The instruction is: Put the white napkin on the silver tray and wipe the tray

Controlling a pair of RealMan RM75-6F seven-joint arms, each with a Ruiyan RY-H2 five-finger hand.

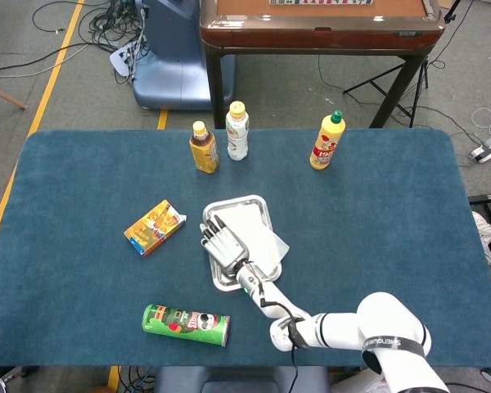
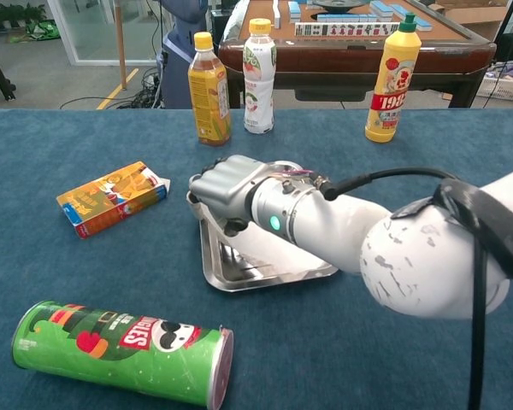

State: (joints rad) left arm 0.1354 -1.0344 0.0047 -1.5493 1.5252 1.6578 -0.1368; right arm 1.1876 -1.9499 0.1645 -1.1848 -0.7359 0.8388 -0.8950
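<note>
1. The right robot hand (image 1: 222, 243) is being laid flat, fingers spread, over the white napkin (image 1: 262, 240).
2. The white napkin is lying on the silver tray (image 1: 231, 281), overhanging its right rim.
3. The tray is resting mid-table (image 1: 376, 205).

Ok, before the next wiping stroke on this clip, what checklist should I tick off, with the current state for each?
1. White napkin on the silver tray: ok, one corner overhangs the right rim.
2. Right hand over the tray: ok.
3. Hand pressing the napkin: cannot tell, the contact is hidden.
4. Orange snack box apart from the tray: ok.
5. Green chip can apart from the tray: ok.
6. Left hand: cannot tell, not in view.
</note>
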